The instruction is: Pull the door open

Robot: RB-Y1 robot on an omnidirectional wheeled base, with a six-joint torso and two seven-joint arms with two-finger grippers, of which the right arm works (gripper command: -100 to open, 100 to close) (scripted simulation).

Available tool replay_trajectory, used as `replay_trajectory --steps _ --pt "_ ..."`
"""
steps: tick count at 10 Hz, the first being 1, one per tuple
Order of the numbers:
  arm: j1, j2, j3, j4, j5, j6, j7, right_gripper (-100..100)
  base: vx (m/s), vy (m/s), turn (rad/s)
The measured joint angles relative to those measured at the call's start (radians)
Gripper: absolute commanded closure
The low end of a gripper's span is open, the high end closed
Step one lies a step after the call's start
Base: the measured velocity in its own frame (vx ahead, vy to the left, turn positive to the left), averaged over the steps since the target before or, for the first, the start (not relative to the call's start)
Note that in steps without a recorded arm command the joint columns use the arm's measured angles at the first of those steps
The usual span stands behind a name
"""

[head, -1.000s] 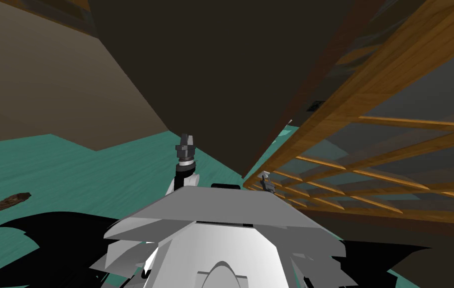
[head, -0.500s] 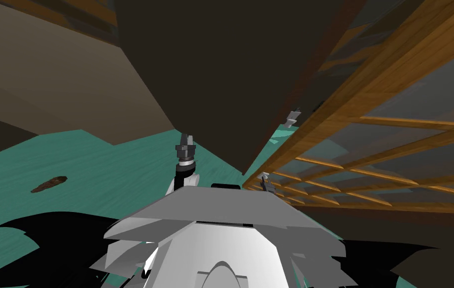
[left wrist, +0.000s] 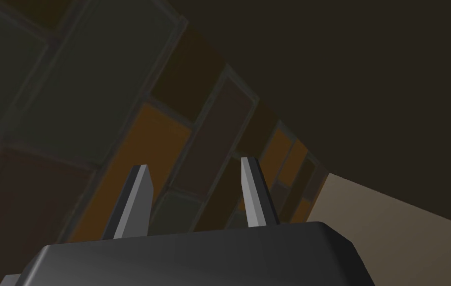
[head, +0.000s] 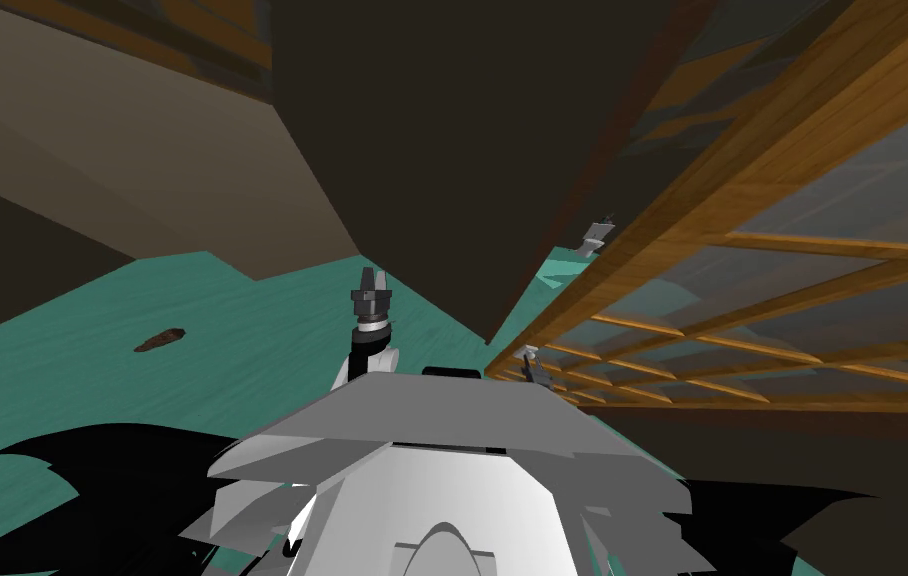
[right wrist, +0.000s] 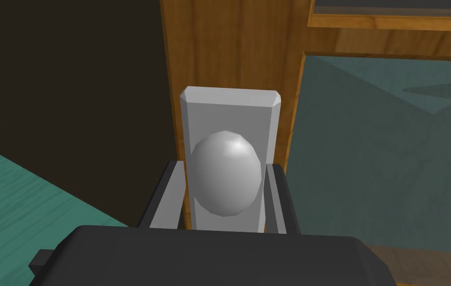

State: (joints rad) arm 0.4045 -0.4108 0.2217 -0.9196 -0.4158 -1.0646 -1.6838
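The door is a wooden frame with glass panes and slants across the right of the head view. It carries a round grey knob on a grey plate, fixed to the door's wooden stile. My right gripper is shut on the knob, one finger pressing each side. In the head view this gripper sits low against the door's near edge. My left gripper is raised ahead of me, off the door. Its fingers stand open with nothing between them.
A tall dark slab rises just left of the door, with a teal gap between them. A small grey fitting shows in that gap. The teal floor spreads left, with a small brown object on it. A beige wall stands beyond.
The whole head view has swung: the dark slab and brown floor object slid right. The gap between slab and door has widened and the grey fitting has come into sight. Both grippers keep their places.
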Motion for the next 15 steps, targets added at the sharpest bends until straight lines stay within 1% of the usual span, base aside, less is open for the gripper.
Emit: replay_trajectory --steps 1,4,5,6,7,8,10,12,13,15 --pt "0.000 -0.004 0.006 0.012 0.006 -0.011 -0.009 100 -0.212 -0.007 0.115" --pt "0.001 -0.022 0.021 0.027 0.022 -0.036 -0.035 100 -0.232 -0.033 0.110" --pt "-0.001 -0.027 0.027 0.037 0.028 -0.045 -0.044 100 -0.091 -0.013 0.024" --pt "0.000 -0.026 0.030 0.040 0.030 -0.045 -0.046 100 -0.193 -0.032 0.188" --pt "-0.003 -0.032 0.033 0.049 0.033 -0.054 -0.052 100 -0.280 -0.048 0.208" --pt "-0.007 -0.038 0.036 0.061 0.036 -0.069 -0.062 100 -0.241 -0.038 0.129" --pt "-0.005 -0.050 0.046 0.075 0.044 -0.090 -0.078 100 -0.248 -0.027 0.137" --pt "-0.008 -0.059 0.057 0.101 0.052 -0.114 -0.095 100 -0.258 -0.034 0.152" --pt "-0.011 -0.063 0.061 0.117 0.056 -0.130 -0.103 100 -0.119 -0.006 0.027" --pt "-0.011 -0.066 0.065 0.125 0.059 -0.134 -0.108 100 -0.160 -0.028 0.146"
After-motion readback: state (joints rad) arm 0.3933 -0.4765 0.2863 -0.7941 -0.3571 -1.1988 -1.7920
